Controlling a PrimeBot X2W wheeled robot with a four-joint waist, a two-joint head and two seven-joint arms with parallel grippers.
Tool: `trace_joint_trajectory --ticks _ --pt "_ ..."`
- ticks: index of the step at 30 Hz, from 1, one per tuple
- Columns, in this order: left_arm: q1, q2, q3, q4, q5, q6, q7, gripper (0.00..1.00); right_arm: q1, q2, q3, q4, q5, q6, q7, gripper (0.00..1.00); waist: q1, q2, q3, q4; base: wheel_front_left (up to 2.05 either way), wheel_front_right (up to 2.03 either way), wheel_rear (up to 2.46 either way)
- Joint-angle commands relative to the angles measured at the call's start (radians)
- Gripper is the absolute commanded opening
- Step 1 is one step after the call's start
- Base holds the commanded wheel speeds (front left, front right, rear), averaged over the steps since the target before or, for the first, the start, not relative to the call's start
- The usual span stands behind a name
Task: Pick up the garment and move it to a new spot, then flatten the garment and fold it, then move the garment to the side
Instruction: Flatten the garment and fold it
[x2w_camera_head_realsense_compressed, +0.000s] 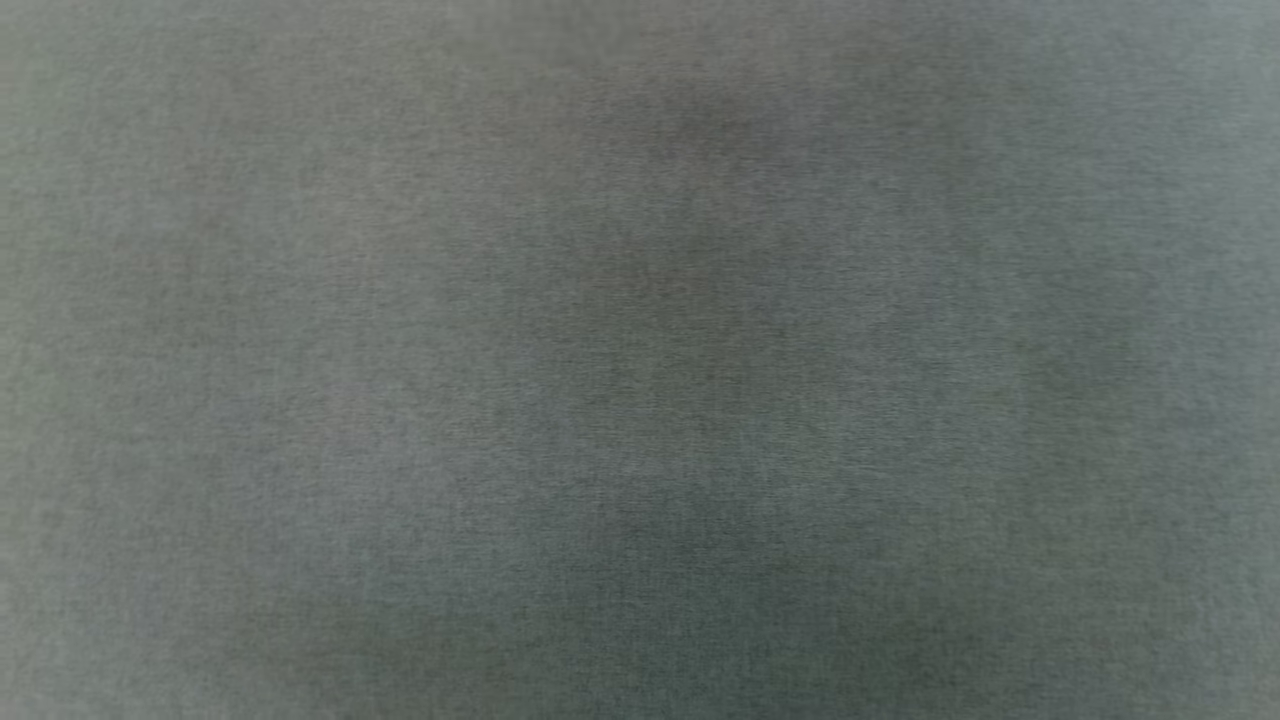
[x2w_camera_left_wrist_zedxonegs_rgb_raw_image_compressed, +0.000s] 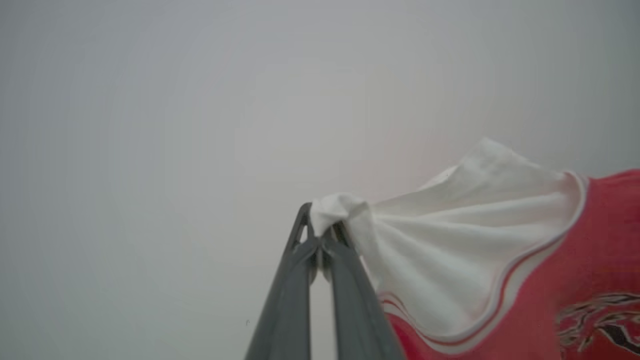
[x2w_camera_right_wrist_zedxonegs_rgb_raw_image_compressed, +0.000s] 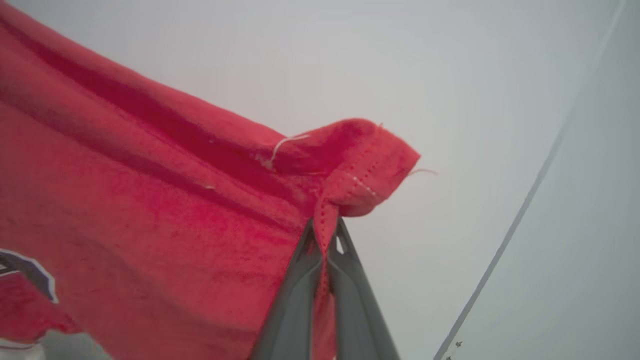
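We're looking from the head cam at a blurred grey surface (x2w_camera_head_realsense_compressed: 640, 360) w/ a faint woven grain, and we're not able to tell what it is. In both wrist views we're seeing a plain pale-grey bg behind everything. The garment (x2w_camera_right_wrist_zedxonegs_rgb_raw_image_compressed: 125, 200) is the biggest thing: the red jersey is hanging stretched btwn the two arms, one end caught by each, and we're not able to tell whether any part is touching a bench below. In the left wrist view its white sleeve (x2w_camera_left_wrist_zedxonegs_rgb_raw_image_compressed: 450, 240) is fanning out in tight folds from the pinch toward the red body, w/ the red-white striped trim (x2w_camera_left_wrist_zedxonegs_rgb_raw_image_compressed: 500, 300) curving along the seam. The L fingers (x2w_camera_left_wrist_zedxonegs_rgb_raw_image_compressed: 319, 239) are pressing closed on the bunched end of that sleeve, a small white tuft poking out past the tips. The R fingers (x2w_camera_right_wrist_zedxonegs_rgb_raw_image_compressed: 315, 245) are clamping closed on a stitched red hem corner, which is folding over just above the tips. A bit of the black-and-white print (x2w_camera_left_wrist_zedxonegs_rgb_raw_image_compressed: 600, 315) is showing at the frame edge. A thin pale line (x2w_camera_right_wrist_zedxonegs_rgb_raw_image_compressed: 525, 210) is running diagonally across the bg right of the R fingers; can't tell what it is. A loose white thread (x2w_camera_right_wrist_zedxonegs_rgb_raw_image_compressed: 282, 145) is sticking up from the hem.
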Motion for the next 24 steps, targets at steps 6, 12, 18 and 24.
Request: trace_joint_trajectory --ticks 6,12,18,24 --pt "0.144 0.014 -0.015 0.009 -0.008 -0.091 -0.010 0.00 0.071 0.035 0.061 0.129 -0.012 -0.001 -0.023 0.00 0.0000 0.0000 -0.002 0.024 0.00 0.00 0.00" --pt "0.366 0.020 -0.084 0.004 -0.072 -0.117 0.003 0.00 0.207 0.030 0.195 0.205 0.097 -0.001 0.013 0.00 0.0000 0.0000 -0.016 0.052 0.00 0.00 0.00" --pt "0.577 0.067 -0.186 -0.116 -0.233 -0.117 0.136 0.00 0.385 -0.003 0.323 0.148 0.295 -0.001 0.097 0.00 0.0000 0.0000 -0.031 0.071 0.00 0.00 0.00" --pt "0.771 0.174 -0.237 -0.291 -0.428 -0.118 0.290 0.00 0.568 -0.087 0.408 -0.021 0.495 -0.001 0.217 0.00 0.0000 0.0000 -0.042 0.072 0.00 0.00 0.00"
